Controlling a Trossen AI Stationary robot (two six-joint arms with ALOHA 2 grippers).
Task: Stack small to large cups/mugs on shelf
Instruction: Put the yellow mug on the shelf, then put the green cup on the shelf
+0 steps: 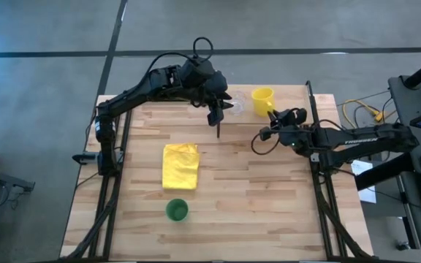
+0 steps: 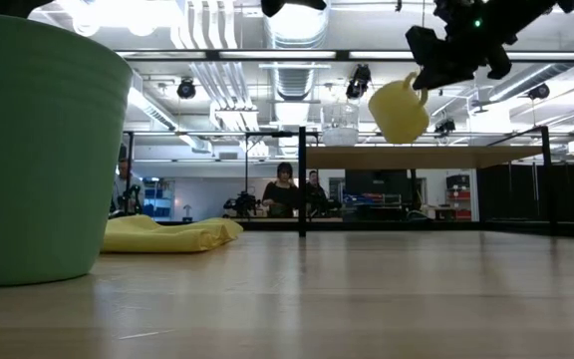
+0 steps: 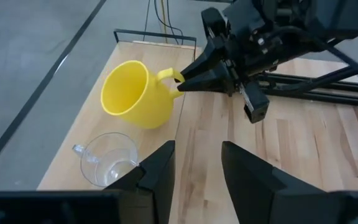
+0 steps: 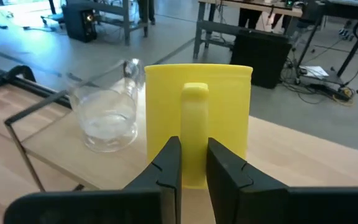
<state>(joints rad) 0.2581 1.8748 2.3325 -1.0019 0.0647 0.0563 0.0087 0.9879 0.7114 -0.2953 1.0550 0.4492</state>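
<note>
The yellow mug [image 1: 262,98] hangs tilted in the air above the shelf [image 2: 407,158], held by my right gripper [image 1: 273,114], which is shut on its handle. The small clear glass cup [image 1: 234,102] stands upright on the shelf next to the mug; it also shows in the left wrist view [image 3: 107,160]. My left gripper [image 3: 197,168] is open and empty, just to the left of the glass cup. The green cup [image 1: 177,210] stands upright on the table near its front edge. My right gripper pinches the mug's handle [image 4: 195,118] between its two fingers, which lie across the handle's strap. The fingers come about level from the table's right side. The mug [image 2: 399,110] is lifted clear of the shelf and tilted, with the handle [image 3: 166,76] toward the gripper.
A flat yellow cloth [image 1: 180,165] lies at the middle of the table, between the shelf and the green cup. Black metal posts [image 1: 309,95] stand at the shelf's edges. People show in the room beyond the table [image 2: 285,189].
</note>
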